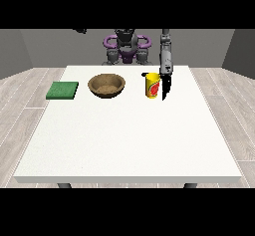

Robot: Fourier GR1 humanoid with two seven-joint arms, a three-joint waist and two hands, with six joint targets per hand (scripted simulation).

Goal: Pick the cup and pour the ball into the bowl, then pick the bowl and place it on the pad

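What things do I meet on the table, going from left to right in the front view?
Green pad → wooden bowl → yellow cup → robot hand, hanging right beside the cup at the view's right.

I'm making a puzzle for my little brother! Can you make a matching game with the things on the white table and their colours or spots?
Things:
1. cup
2. bowl
3. pad
4. robot hand at the view's right

Clues:
A. green, flat, nearest the table's left edge in the view
B. brown, round, between the pad and the cup
C. black, pointing down right beside the cup
D. yellow with a red mark, standing upright

Right pairs: 1-D, 2-B, 3-A, 4-C
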